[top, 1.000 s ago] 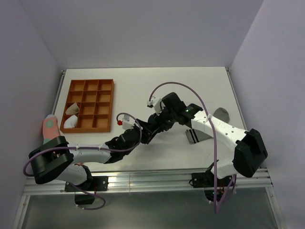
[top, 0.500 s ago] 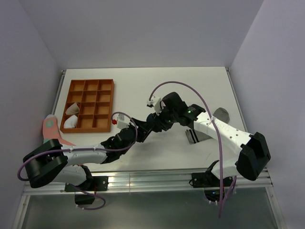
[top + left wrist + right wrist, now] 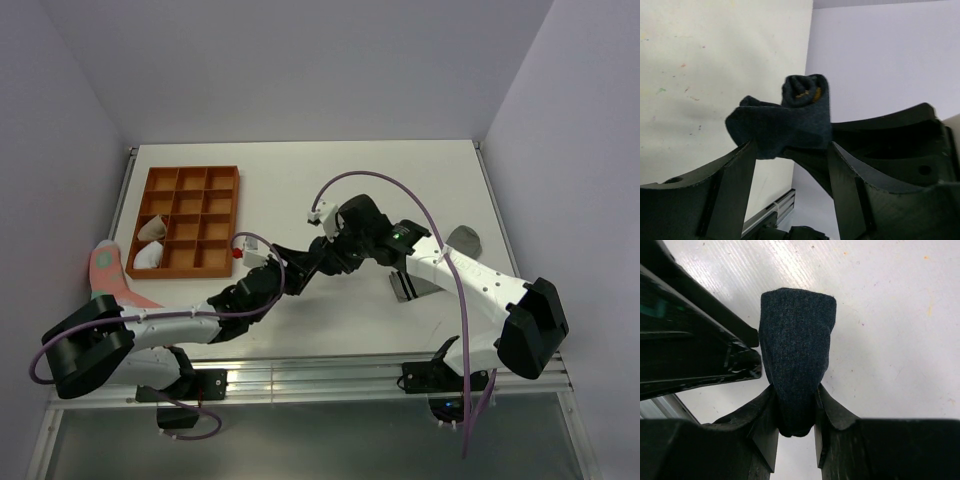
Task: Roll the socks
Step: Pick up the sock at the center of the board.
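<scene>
Pinching rolled navy sock [image 3: 796,340] in right tool [image 3: 796,397] above table [image 3: 880,315].

grey sock [image 3: 462,238] mostly hidden under the right arm; pink sock [image 3: 112,285] partly behind left arm.

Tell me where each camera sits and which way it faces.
Top external: above and behind the bases, looking down on the table; left arm and right arm show.
Left wrist: looking along the open left gripper at the navy sock.
Right wrist: facing the table; right gripper pinches the sock.
Shared: both wrist views show that sock.
</scene>
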Controlling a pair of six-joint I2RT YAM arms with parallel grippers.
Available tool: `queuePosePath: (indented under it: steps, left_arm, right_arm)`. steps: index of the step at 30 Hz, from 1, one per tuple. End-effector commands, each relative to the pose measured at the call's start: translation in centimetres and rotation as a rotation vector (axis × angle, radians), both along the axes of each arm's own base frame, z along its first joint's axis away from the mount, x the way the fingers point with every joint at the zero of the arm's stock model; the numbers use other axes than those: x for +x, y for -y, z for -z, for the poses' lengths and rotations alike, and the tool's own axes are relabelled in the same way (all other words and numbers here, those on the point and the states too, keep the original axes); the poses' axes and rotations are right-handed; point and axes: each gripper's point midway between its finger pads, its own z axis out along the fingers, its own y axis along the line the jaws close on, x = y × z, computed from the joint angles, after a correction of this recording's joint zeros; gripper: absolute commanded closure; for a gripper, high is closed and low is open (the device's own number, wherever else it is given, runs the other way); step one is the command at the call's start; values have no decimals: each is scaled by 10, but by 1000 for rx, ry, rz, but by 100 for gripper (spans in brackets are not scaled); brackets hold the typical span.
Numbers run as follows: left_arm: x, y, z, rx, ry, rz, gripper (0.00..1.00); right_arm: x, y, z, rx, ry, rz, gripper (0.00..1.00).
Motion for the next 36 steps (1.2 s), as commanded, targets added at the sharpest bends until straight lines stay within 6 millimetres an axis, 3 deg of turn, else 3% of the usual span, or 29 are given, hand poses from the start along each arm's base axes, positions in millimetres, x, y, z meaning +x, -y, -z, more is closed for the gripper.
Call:
queuePosePath:
  steps: [1, 14, 21, 26, 36]
  left_arm:
    - [4, -6, -23, -71, 38, -34, 36]
    - [12, 6, -34, -106, 62, -27, 35]
    - [15, 8, -31, -125, 60, -33, 35]
    - [19, 6, -34, -141, 77, -36, 35]
    - [21, 8, -37, -162, 92, -20, 37]
  right_arm:
    - [11, -5, -24, 50, 84, 30, 86]
    - [14, -12, -33, 62, 118, 42, 87]
    - [4, -20, -36, 80, 99, 1, 87]
    - [-15, -29, -35, 105, 17, -66, 87]
    - [-25, -43, -40, 142, -59, -112, 87]
